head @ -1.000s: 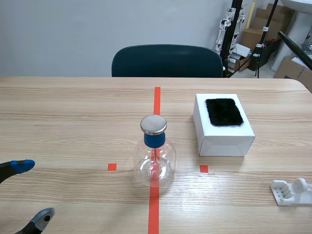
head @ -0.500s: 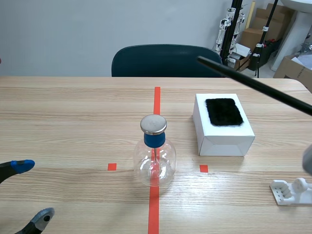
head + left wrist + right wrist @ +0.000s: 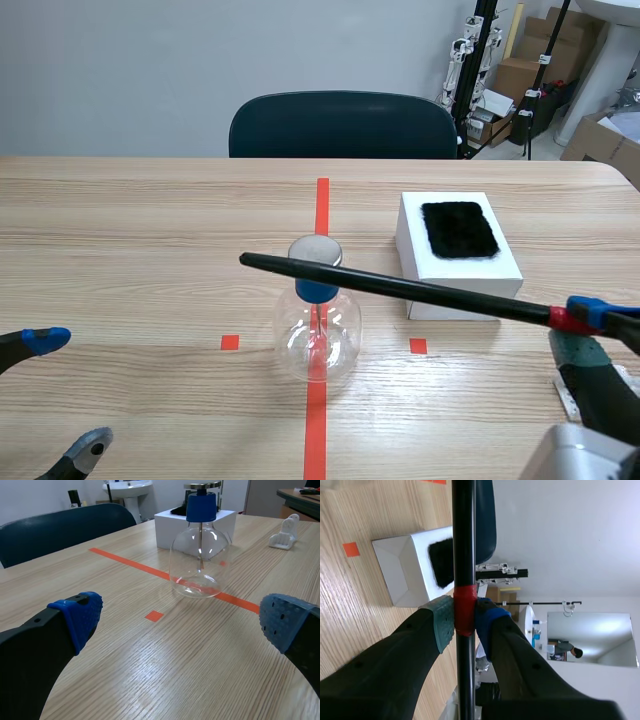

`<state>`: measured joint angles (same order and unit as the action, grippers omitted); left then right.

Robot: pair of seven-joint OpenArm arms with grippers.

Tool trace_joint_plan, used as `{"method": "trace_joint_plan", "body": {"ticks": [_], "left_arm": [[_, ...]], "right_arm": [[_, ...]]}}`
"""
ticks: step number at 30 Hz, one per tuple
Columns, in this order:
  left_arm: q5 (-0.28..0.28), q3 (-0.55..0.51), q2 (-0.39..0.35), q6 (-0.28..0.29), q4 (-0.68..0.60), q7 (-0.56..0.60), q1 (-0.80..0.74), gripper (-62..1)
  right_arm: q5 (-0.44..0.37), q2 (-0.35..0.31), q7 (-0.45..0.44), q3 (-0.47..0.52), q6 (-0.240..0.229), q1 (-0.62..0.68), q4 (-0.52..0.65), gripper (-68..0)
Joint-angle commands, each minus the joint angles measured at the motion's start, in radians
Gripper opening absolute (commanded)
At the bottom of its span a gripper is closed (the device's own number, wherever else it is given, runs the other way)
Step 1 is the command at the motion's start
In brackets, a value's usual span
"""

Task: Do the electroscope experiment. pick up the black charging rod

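Observation:
A long black charging rod with a red band hangs in the air, its tip reaching left past the electroscope's cap. My right gripper is shut on the rod at the red band, pads pressing both sides. The electroscope, a clear glass flask with a blue collar and metal cap, stands on the red tape line; the left wrist view shows the flask ahead of my fingers. My left gripper is open low at the near left, holding nothing.
A white box topped with a black fur pad sits right of the flask. A white plastic stand lies at the near right, partly behind my right arm. A dark chair stands beyond the far edge.
The rod has swung down and toward the left, from high over the white box to just in front of the flask's cap. My right gripper has come into the scene view. The left arm stayed put.

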<state>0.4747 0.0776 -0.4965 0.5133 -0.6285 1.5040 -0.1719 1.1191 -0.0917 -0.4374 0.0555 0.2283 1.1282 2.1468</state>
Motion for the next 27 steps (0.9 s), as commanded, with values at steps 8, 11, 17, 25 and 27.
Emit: {"method": "trace_joint_plan", "body": {"ticks": [8,11,17,25,27], "left_arm": [[-0.01,0.001,-0.008,-0.025,-0.03,0.05,-0.019,1.4],[-0.01,0.001,-0.008,-0.025,-0.03,0.05,-0.019,1.4],[-0.01,0.001,-0.008,-0.025,-0.03,0.05,-0.019,1.4],[-0.01,0.001,-0.008,-0.025,-0.03,0.05,-0.019,1.4],[-0.01,0.001,-0.008,-0.025,-0.03,0.05,-0.019,1.4]], "right_arm": [[-0.028,-0.011,-0.065,0.003,0.018,-0.006,0.006,-67.6],[-0.028,-0.011,-0.089,0.002,0.018,-0.006,0.006,-67.6],[-0.026,-0.011,-0.144,-0.003,0.025,-0.007,0.006,-67.6],[-0.023,-0.011,-0.199,-0.003,0.153,-0.014,0.006,-67.6],[-0.023,-0.011,-0.213,-0.003,0.177,-0.014,0.006,-67.6]]}}
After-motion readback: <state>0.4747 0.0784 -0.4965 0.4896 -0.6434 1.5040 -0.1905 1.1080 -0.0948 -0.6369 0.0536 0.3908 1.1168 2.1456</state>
